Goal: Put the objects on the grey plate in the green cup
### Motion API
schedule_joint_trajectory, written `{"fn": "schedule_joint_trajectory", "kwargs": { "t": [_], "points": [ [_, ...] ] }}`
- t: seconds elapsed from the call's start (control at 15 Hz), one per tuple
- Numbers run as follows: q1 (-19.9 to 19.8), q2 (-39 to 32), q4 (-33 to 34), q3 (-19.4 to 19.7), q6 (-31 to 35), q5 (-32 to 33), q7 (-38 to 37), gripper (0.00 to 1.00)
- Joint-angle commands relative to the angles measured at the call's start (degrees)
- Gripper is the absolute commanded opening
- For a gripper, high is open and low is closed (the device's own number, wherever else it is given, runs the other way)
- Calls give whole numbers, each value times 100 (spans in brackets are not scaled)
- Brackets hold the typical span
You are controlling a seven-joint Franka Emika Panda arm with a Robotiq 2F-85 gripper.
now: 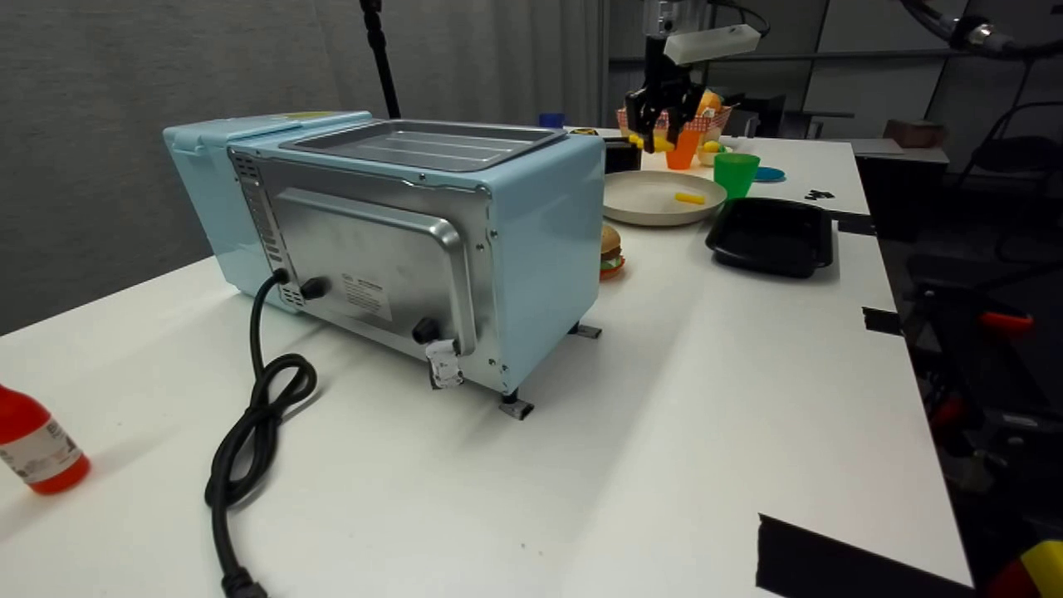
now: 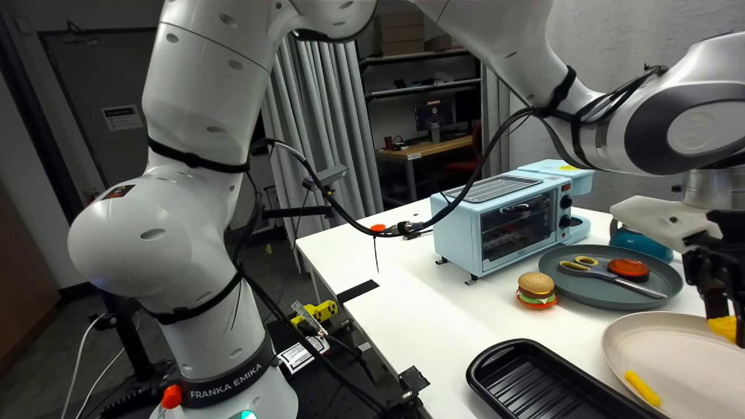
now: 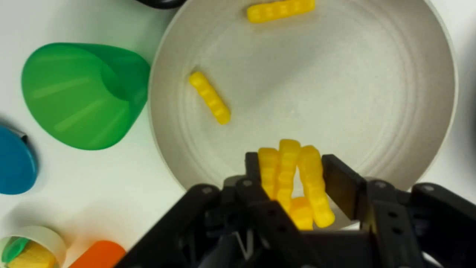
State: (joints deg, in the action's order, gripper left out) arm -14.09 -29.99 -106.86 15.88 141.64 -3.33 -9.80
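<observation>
Several yellow sticks are pinched side by side between the fingers of my gripper, which hangs above the grey plate. Another yellow piece sits lower between the jaws, partly hidden. On the plate lie a yellow stick near its rim and a second yellow stick closer to the cup. The green cup stands just beside the plate's edge; in an exterior view the green cup is upright. Its inside is hard to see. The grip on the yellow pieces also shows in an exterior view.
A black dish lies close to the plate and cup. Around them are an orange cup, a blue round object, a toy burger, a dark plate with scissors, and the blue toaster oven.
</observation>
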Motion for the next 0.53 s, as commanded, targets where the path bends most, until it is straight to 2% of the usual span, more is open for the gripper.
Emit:
{"fn": "schedule_joint_trajectory", "kwargs": {
  "t": [0.0,0.47],
  "points": [
    [-190,456,-396,46,-69,96,272,21],
    [-437,681,-713,235,-34,237,501,21]
  ]
}}
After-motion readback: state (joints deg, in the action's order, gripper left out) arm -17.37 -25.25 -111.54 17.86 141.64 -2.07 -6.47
